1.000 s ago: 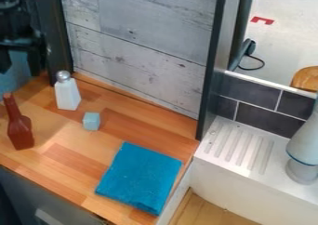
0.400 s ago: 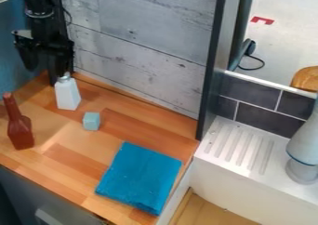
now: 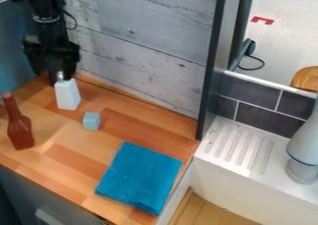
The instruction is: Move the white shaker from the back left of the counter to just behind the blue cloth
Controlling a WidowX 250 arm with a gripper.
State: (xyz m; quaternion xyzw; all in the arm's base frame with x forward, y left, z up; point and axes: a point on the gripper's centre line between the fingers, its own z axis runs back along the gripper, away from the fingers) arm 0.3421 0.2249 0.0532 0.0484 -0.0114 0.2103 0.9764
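Toy kitchen mockup: wood-look tabletop (image 3: 68,168) with salt shaker (image 3: 67,95) at 10 o'clock, sauce bottle (image 3: 20,129) at 9, white ribbed drainboard (image 3: 239,147) and dark tiles (image 3: 261,119) at 3.

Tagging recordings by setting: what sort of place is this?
Likely a mock or toy kitchen set up in a robot lab: a wood-look counter with a white bottle, a white sink with a ribbed drainboard, and a black robot arm over the counter.
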